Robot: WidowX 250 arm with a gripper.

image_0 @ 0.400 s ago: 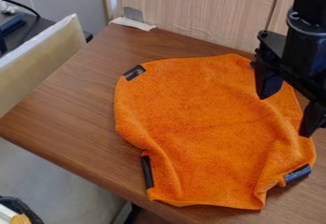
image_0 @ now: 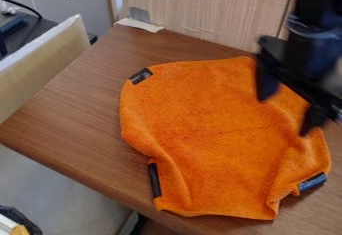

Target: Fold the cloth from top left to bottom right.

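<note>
At upper right over the orange cloth, black hand angled downward, fingers apart

The pincer has shifted left and slightly upward in view, over the orange cloth.

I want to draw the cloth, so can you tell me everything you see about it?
The cloth is orange and looks soft and fuzzy, like a towel. It lies spread out, not folded, on the brown table. Its outline is uneven, with soft ripples near the bottom. Dark patches sit at its top left and lower left, and a bluish one at its lower right. The open gripper hangs over its right side; I can't tell if they touch.
</note>
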